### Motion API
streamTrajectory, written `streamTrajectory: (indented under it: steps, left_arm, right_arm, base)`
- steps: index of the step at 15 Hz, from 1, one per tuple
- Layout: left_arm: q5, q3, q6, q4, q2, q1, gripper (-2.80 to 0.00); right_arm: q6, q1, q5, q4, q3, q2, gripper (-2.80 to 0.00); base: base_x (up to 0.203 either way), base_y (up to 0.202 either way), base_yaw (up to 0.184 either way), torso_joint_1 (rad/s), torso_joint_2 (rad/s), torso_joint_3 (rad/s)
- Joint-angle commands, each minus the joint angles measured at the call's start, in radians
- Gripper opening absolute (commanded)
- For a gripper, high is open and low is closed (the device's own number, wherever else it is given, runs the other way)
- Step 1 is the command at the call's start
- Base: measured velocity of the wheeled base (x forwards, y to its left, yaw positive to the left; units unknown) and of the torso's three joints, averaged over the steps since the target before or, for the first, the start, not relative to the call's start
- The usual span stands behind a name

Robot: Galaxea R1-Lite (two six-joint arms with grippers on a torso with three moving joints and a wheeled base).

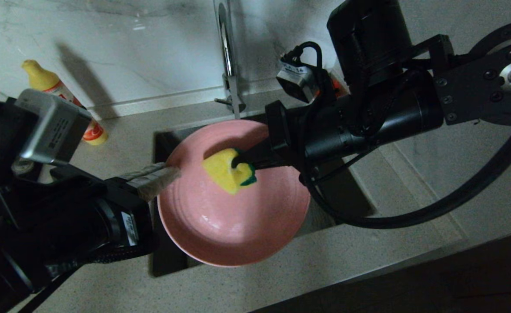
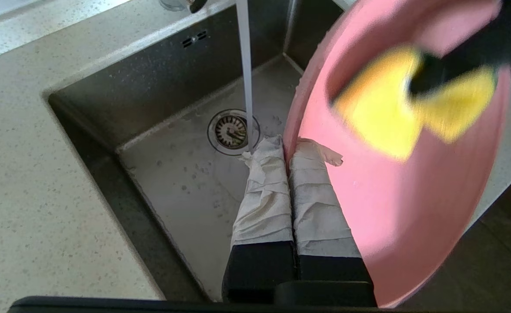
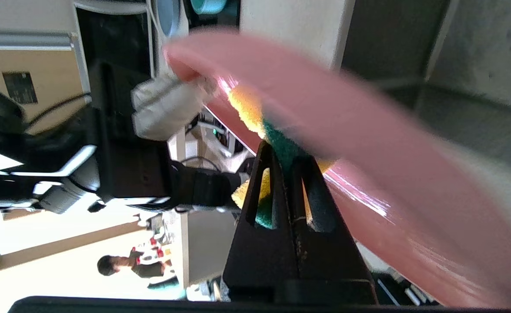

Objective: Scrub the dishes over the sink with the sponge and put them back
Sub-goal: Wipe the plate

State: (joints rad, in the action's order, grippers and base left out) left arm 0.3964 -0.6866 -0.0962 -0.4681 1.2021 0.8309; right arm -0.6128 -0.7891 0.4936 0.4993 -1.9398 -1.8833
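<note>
Pink plate hangs tilted over the sink, its rim clamped in the left pincer, while the right pincer presses the pinched sponge onto it.

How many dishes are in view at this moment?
2. The pink plate is held over the sink while the sponge rubs it; a blue bowl shows beyond. Others may be hidden.

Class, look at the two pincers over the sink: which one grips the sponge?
The right pincer, reaching in from the right side, pinches the yellow sponge against the plate; the left pincer, its fingers wrapped in white, clamps the plate's rim.
</note>
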Motion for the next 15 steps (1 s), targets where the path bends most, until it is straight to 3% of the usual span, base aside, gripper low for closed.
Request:
streamTrajectory:
  steps: [1, 15]
  left_arm:
    - [0.004, -0.013, 0.001, -0.003, 0.005, -0.001, -2.80]
    - [0.015, -0.028, 0.004, 0.002, -0.010, -0.004, -2.80]
  right_arm:
    - [-0.004, -0.026, 0.003, 0.015, 0.002, -0.026, -2.80]
    - [-0.005, -0.023, -0.018, 0.188, 0.052, 0.067, -2.80]
  base:
    - [0.000, 0.000, 0.000, 0.000, 0.00, 0.000]
    - [0.000, 0.000, 0.000, 0.000, 0.00, 0.000]
